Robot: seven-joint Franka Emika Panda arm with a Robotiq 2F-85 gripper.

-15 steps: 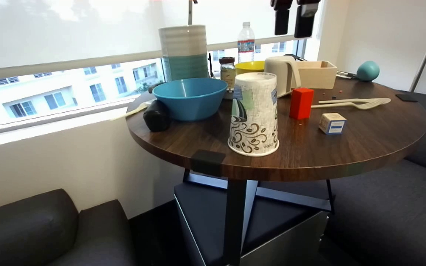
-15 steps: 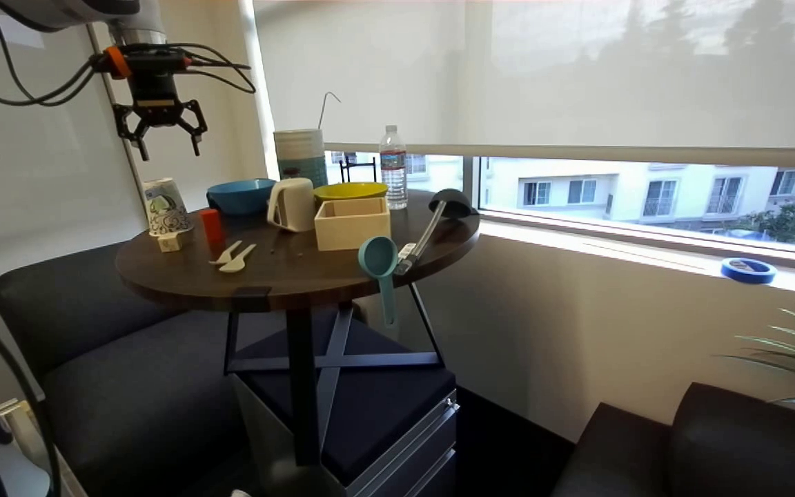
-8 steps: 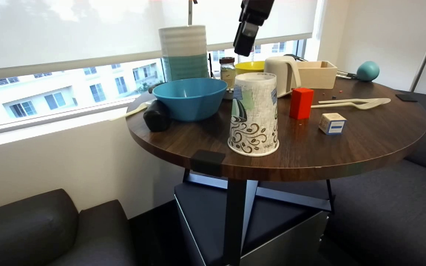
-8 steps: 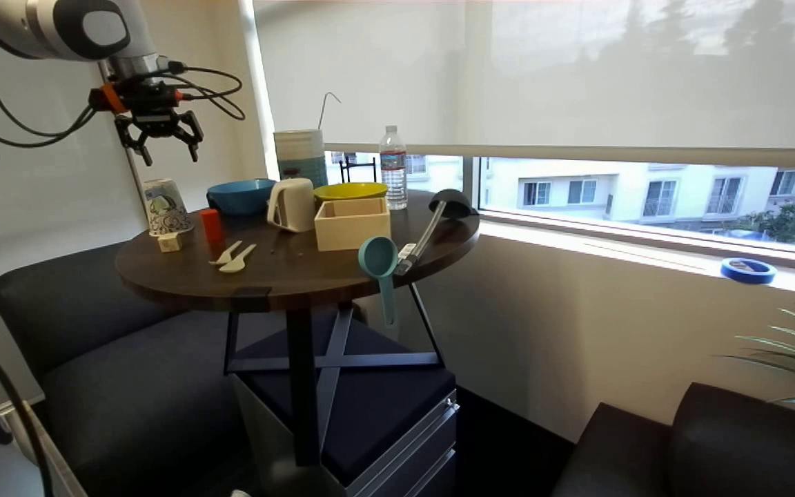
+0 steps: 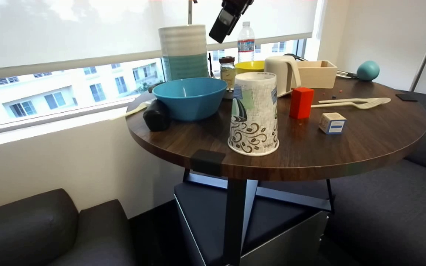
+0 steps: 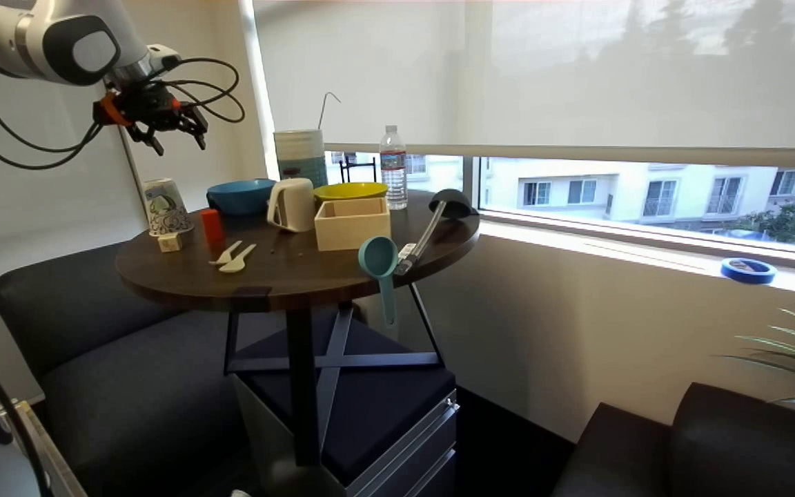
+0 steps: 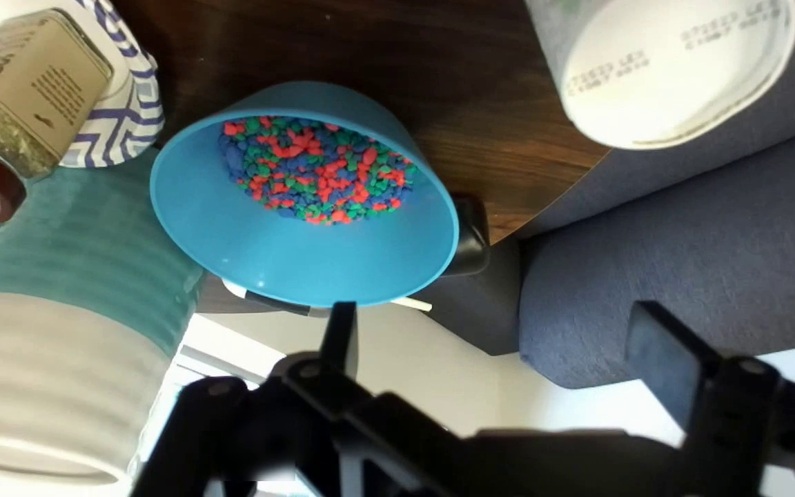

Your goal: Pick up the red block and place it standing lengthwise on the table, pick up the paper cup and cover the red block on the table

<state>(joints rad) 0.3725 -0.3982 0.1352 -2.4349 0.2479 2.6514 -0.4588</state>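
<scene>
The red block stands upright on its end on the dark round table. It also shows in an exterior view but is out of the wrist view. The paper cup stands upside down near the table edge, beside and apart from the block. Its pale base shows at the top right of the wrist view. My gripper is open, empty and tilted, well above the table. In the wrist view its two fingers are wide apart with nothing between them.
A blue bowl with coloured bits stands beside the cup. A wooden cube, pale cutlery, a beige mug, a wooden box, a tall crock and a bottle also stand on the table.
The gripper has moved sideways at the same height and tilted. In an exterior view its fingers have moved left across the top. The block and the cup have not moved.
</scene>
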